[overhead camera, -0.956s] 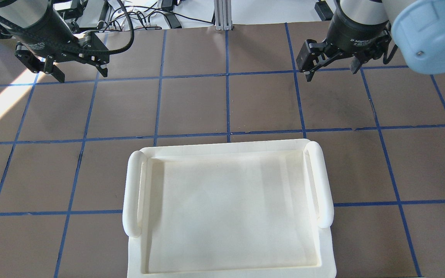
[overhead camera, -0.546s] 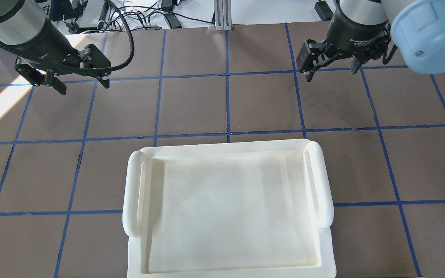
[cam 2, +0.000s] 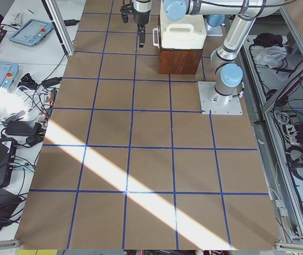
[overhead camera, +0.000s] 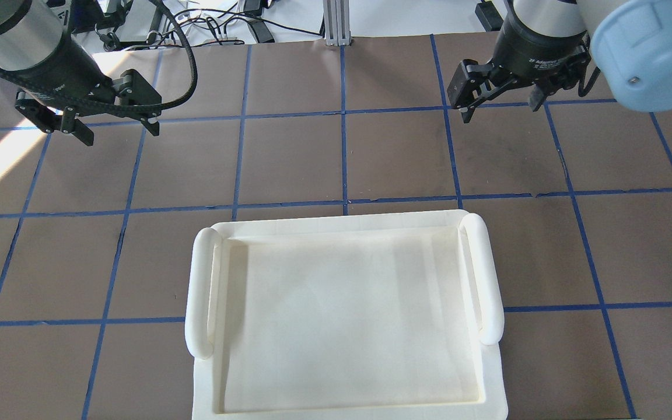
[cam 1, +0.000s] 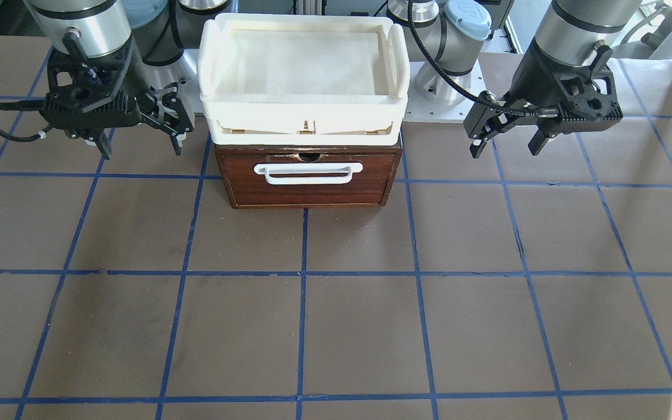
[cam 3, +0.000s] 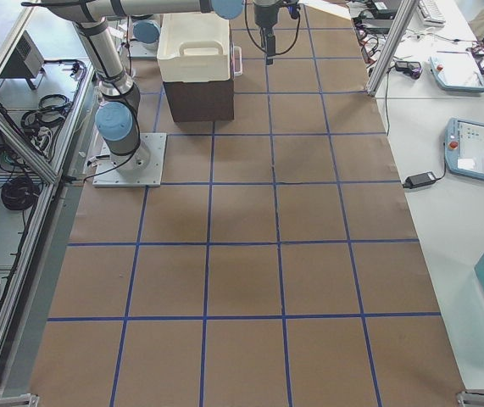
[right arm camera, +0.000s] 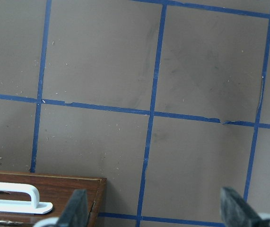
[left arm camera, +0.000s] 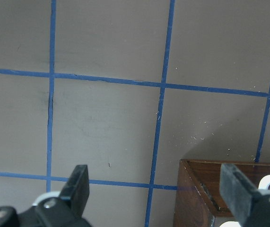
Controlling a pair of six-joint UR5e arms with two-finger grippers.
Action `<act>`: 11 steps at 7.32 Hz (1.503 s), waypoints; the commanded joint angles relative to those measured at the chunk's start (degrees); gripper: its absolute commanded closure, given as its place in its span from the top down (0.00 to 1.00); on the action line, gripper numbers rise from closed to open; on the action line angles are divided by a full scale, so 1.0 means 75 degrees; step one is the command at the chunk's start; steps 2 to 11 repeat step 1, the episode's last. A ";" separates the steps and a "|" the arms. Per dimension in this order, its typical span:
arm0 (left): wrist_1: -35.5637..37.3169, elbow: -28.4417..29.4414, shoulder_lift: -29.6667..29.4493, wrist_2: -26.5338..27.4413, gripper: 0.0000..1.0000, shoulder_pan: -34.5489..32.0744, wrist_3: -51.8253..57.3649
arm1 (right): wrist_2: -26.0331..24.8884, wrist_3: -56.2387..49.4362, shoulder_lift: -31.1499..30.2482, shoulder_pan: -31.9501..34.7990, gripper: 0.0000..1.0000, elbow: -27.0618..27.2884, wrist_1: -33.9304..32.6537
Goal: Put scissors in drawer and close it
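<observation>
The drawer shows its dark reddish-brown front and white bar handle, pushed in flush with its wooden case. No scissors show in any view. My left gripper hangs open over bare table beside the case, also seen as left gripper. In the left wrist view its fingers frame the mat and a corner of the drawer. My right gripper is open on the other side, right gripper, with the drawer front at the lower left of its wrist view.
A white plastic tray with two tube handles sits on top of the wooden case, tray. Brown mat with blue tape grid covers the table. Cables and pendants lie beyond the far table edges.
My left gripper has shifted slightly toward the tray in the overhead view, still open. The right arm has not moved.
</observation>
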 commanded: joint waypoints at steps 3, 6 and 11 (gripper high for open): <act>0.0005 0.0008 0.0012 -0.0003 1.00 0.0006 -0.0012 | 0.0007 0.0000 -0.0004 0.0000 1.00 0.0000 -0.0010; 0.0005 0.0008 0.0012 -0.0003 1.00 0.0006 -0.0012 | 0.0007 0.0000 -0.0004 0.0000 1.00 0.0000 -0.0010; 0.0005 0.0008 0.0012 -0.0003 1.00 0.0006 -0.0012 | 0.0007 0.0000 -0.0004 0.0000 1.00 0.0000 -0.0010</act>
